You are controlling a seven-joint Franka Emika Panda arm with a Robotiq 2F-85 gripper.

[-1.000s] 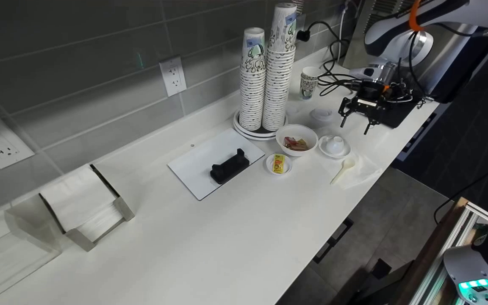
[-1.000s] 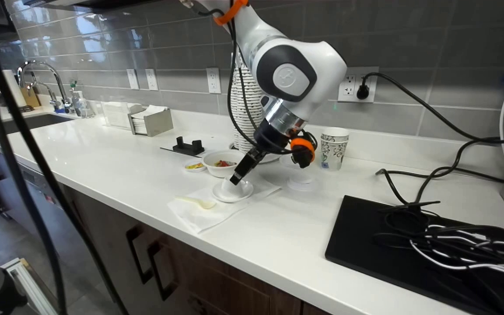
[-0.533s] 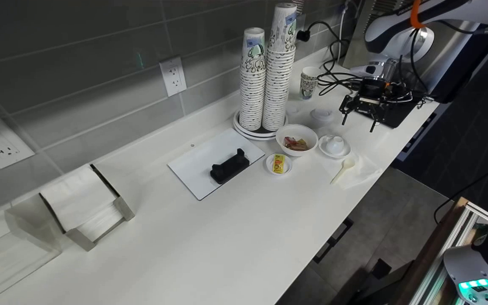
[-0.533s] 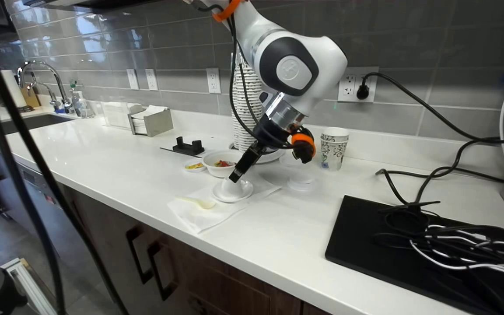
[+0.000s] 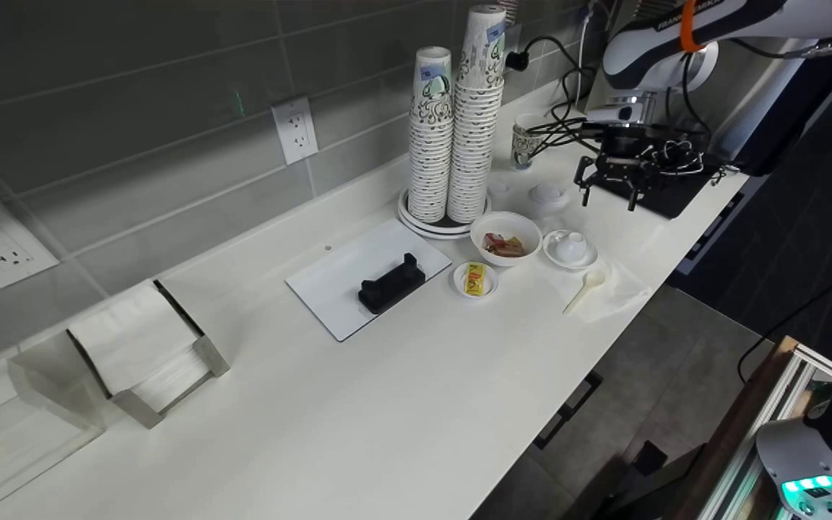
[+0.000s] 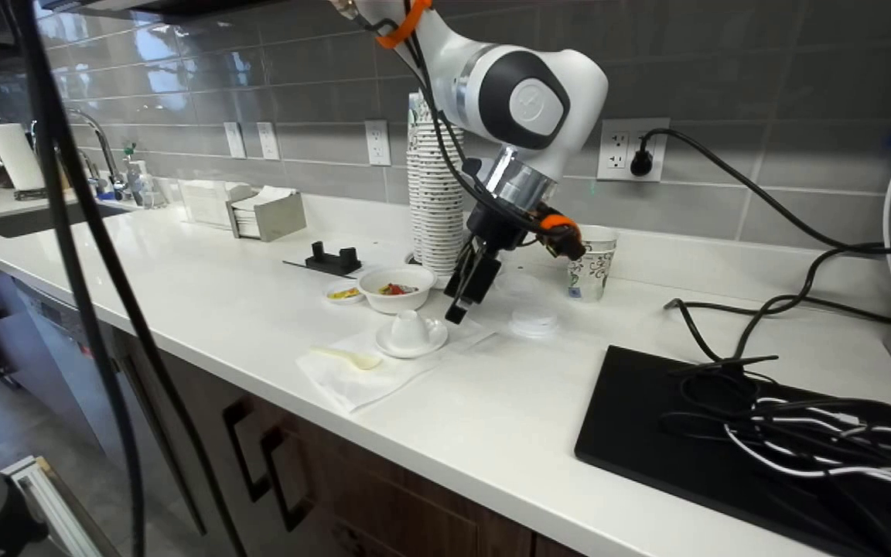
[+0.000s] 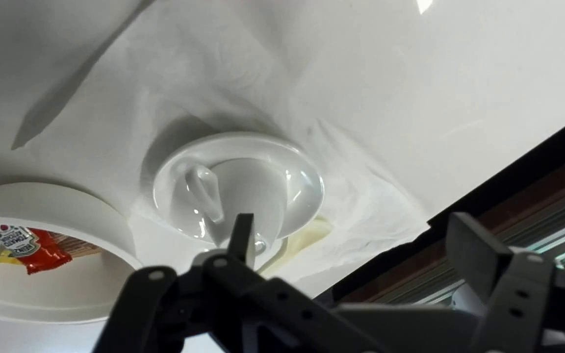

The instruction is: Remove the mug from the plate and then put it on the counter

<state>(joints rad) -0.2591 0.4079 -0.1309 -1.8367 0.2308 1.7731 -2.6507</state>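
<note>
The plate [image 7: 298, 169] supports the mug [image 7: 250, 191] (apparently inverted); the gripper [image 5: 609, 201] stands empty, jaws wide apart, presumably to straddle the mug.

Front of counter [image 5: 387, 419] open from napkin holder [image 5: 210, 355] to spoon [image 5: 584, 290]; front strip between plate [image 6: 438, 337] and black board [image 6: 627, 418] passable too. Air over mug [image 6: 410, 331] open. In the way: bowl [image 6: 395, 304] just beside plate, tall cup stacks [image 5: 477, 123] behind bowl. Maybe lids [image 6: 534, 320] near plate, too washed-out to tell.
</note>
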